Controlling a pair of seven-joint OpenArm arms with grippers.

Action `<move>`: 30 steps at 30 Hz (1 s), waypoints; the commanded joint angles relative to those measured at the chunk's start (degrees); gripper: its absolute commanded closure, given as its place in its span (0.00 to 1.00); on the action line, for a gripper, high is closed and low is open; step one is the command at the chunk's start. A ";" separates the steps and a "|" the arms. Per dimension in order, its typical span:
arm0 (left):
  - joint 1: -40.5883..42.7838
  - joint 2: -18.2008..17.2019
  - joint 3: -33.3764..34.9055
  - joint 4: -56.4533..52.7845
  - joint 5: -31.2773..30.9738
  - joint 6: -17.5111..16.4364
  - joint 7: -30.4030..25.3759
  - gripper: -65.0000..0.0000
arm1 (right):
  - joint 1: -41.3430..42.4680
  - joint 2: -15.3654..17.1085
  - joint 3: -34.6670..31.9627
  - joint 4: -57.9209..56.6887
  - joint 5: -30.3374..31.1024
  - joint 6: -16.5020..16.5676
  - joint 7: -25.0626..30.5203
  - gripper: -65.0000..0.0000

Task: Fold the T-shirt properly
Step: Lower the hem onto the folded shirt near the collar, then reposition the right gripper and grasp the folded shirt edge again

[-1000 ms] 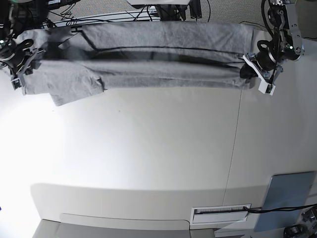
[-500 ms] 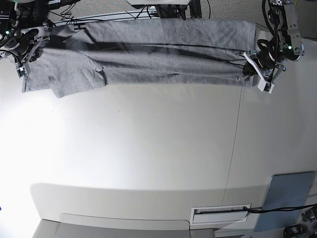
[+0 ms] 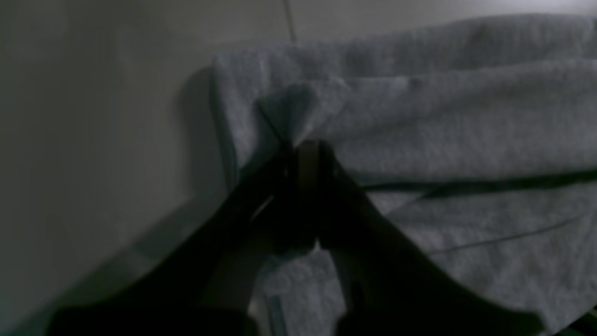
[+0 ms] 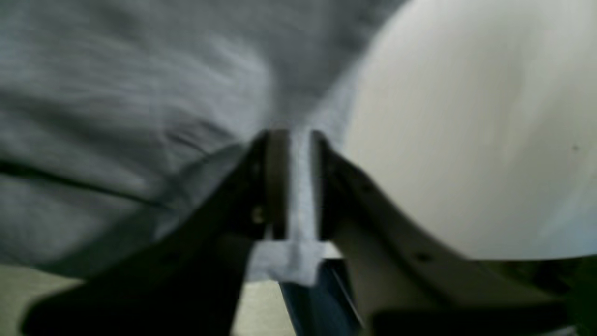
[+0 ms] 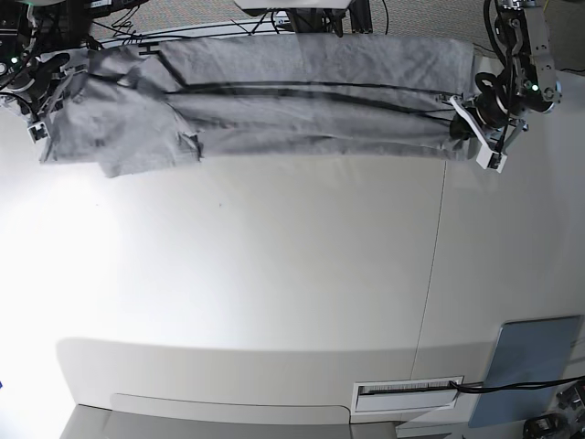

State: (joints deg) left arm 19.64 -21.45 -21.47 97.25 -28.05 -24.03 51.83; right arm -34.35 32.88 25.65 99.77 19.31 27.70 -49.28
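Note:
The heather-grey T-shirt lies stretched in a long band across the far edge of the white table, plain side up, with a sleeve sticking out toward me on the base view's left. My left gripper is shut on the shirt's right end; the left wrist view shows its jaws pinching a fold of fabric. My right gripper is opening at the other end; the right wrist view shows cloth between its fingers. No lettering shows.
Cables and equipment run behind the table's far edge. A blue-grey panel and a white slotted label sit at the near right. A thin seam runs down the table.
Both grippers have drawn the shirt toward the far edge. The right gripper has moved most, and the band and sleeve now lie farther back and straighter.

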 commanded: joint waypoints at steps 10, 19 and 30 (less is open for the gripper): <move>-0.33 -1.14 -0.46 0.92 0.17 -3.08 -0.35 0.50 | 0.15 1.42 1.07 0.92 2.19 -0.15 1.42 0.71; -0.76 -1.11 -0.46 1.38 -3.17 -3.21 -0.39 0.48 | 10.10 0.92 2.67 3.26 8.52 -0.33 1.60 0.71; -0.76 -1.09 -0.46 1.40 -7.87 -7.96 -0.44 0.48 | 28.59 0.92 1.92 -6.69 13.97 -0.55 -9.81 0.71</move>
State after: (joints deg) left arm 19.16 -21.78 -21.52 97.56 -34.65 -31.73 52.25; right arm -6.55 32.38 27.22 92.12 32.75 27.24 -60.38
